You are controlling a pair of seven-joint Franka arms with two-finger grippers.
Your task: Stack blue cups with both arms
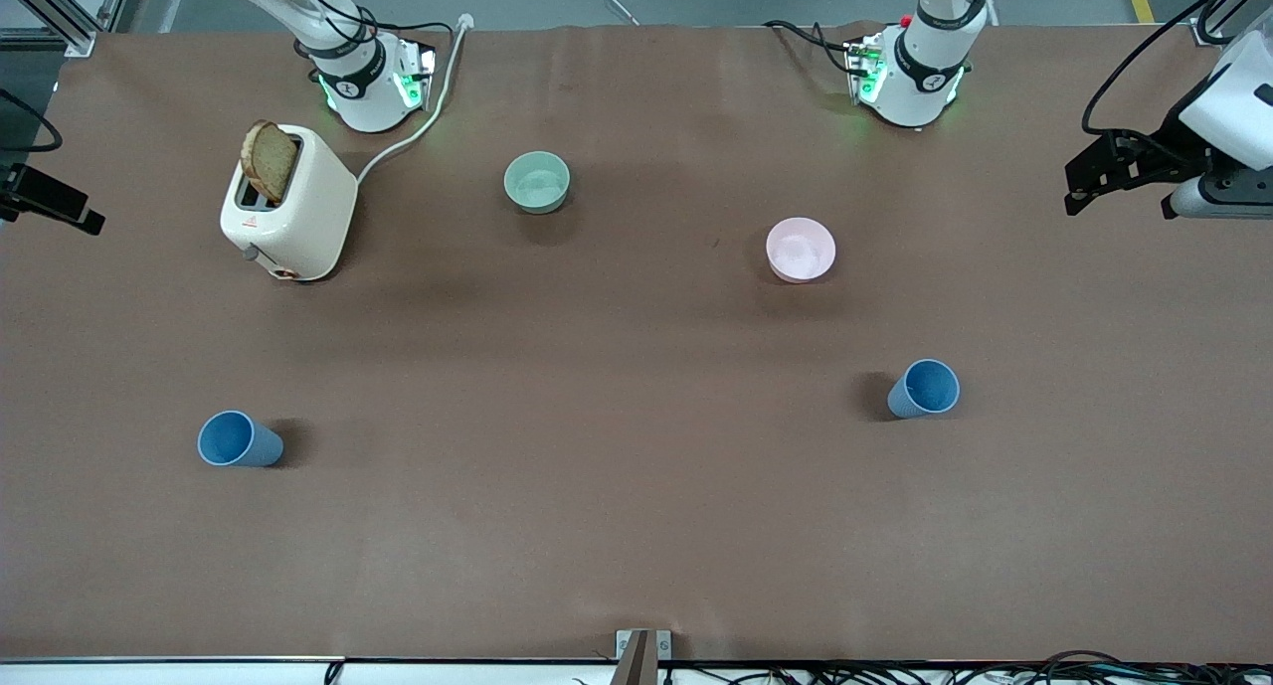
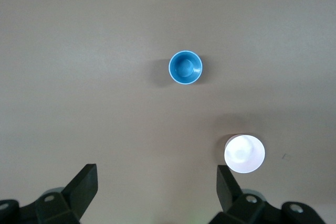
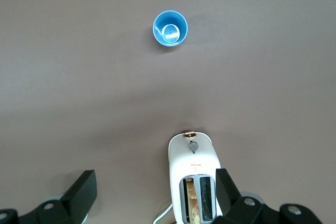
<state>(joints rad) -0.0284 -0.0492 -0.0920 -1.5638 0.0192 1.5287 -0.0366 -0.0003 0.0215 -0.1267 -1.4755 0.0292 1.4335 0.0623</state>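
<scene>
Two blue cups stand upright and far apart on the brown table. One cup [image 1: 924, 388] is toward the left arm's end, nearer the front camera than the pink bowl; it shows in the left wrist view [image 2: 185, 67]. The other cup [image 1: 240, 439] is toward the right arm's end; it shows in the right wrist view [image 3: 170, 28]. My left gripper [image 1: 1079, 190] [image 2: 157, 174] is open, empty and high over the table. My right gripper [image 1: 48, 201] [image 3: 155, 178] is open, empty and high over the table by the toaster.
A white toaster [image 1: 288, 203] [image 3: 191, 174] with a slice of bread stands near the right arm's base, its cord running back. A pale green bowl [image 1: 537, 181] and a pink bowl [image 1: 801, 249] [image 2: 244, 153] sit farther from the front camera than the cups.
</scene>
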